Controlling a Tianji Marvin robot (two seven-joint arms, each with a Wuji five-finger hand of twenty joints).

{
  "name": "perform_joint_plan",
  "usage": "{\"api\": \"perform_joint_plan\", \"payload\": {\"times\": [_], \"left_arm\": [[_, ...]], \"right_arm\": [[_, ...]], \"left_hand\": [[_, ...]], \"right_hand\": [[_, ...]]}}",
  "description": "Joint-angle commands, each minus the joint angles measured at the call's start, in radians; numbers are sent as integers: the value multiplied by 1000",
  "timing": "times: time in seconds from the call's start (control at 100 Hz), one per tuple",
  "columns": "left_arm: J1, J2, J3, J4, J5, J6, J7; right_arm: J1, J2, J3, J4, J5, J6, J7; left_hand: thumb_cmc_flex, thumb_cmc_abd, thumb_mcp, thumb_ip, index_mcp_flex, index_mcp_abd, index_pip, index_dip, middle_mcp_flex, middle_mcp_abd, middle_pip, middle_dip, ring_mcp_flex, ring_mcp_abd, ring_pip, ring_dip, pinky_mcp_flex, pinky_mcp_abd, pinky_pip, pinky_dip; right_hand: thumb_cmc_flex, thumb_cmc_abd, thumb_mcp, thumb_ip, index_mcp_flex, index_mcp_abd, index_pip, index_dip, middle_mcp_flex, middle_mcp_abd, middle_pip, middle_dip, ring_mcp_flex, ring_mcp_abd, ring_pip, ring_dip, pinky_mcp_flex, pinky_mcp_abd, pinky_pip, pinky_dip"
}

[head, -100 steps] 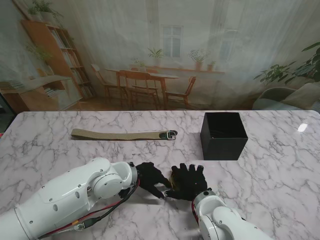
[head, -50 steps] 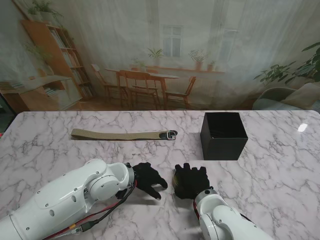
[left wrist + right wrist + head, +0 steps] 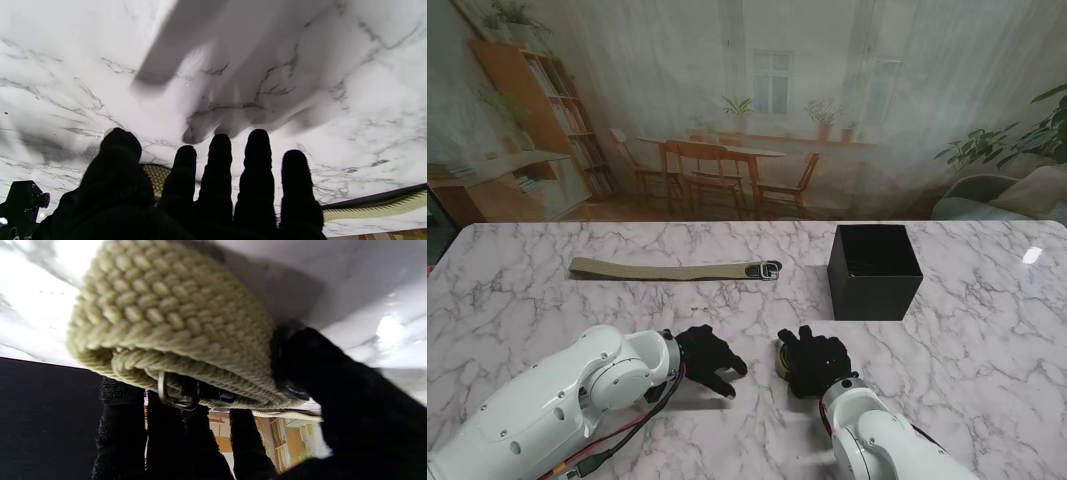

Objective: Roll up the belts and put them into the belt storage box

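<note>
The right robot hand (image 3: 815,362) has its black fingers (image 3: 121,426) and thumb curled round a rolled-up woven belt (image 3: 173,320), the metal buckle (image 3: 175,395) tucked against the coil — so the step in hand looks to be carrying that roll over to the belt storage box (image 3: 874,270). To do it well, I'd say the squeeze should bear on the coil's flat sides so the turns don't spring loose, and the roll should be lifted clear of the box's near wall before it is let down into the open top.

The left robot hand (image 3: 708,361) hovers just beside it over the worktop (image 3: 987,350), fingers spread and holding nothing. A second belt (image 3: 672,269) lies flat and unrolled farther from me, left of the box and well apart from both hands. Nothing stands between the roll and the box; the box looks empty from here, though its floor is dark.
</note>
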Motion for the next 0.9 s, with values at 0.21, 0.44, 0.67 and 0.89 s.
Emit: {"api": "perform_joint_plan", "payload": {"times": [0.21,0.44,0.67,0.89], "left_arm": [[48,-1,-54,-30,29,-22,22],[58,-7,-92,-32,62,-29,48],[120,-14,-207,-74,125,-56,86],[158,-19,-299,-86,187,-80,130]], "right_arm": [[3,-5,0,45,4,-21,-60],[-16,-9,34,46,-11,-60,-135],[-73,-7,120,-26,-48,-119,-160],[-126,-8,207,-146,-103,-165,-170]], "left_hand": [[-18,30,-26,4,22,4,12,2,46,3,30,17,28,6,17,1,0,31,20,10],[-18,31,-26,4,25,1,14,5,47,2,30,17,27,7,13,-2,-1,35,16,8],[-18,32,-26,4,33,3,17,7,52,2,31,17,31,7,12,-5,2,36,14,6],[-16,46,-24,4,71,-10,40,21,56,4,32,17,29,8,8,-10,-1,43,6,0]], "right_hand": [[196,-41,153,-64,-24,-83,214,-102,109,-38,126,72,192,-146,222,43,142,-184,132,42],[306,-66,178,-146,36,-171,319,-124,189,-74,165,98,259,-158,270,17,187,-246,157,52],[337,-60,184,-156,68,-179,335,-124,225,-78,164,98,288,-171,278,15,213,-254,157,51],[352,-44,190,-161,98,-182,338,-125,244,-79,160,102,296,-172,279,15,219,-254,155,50]]}}
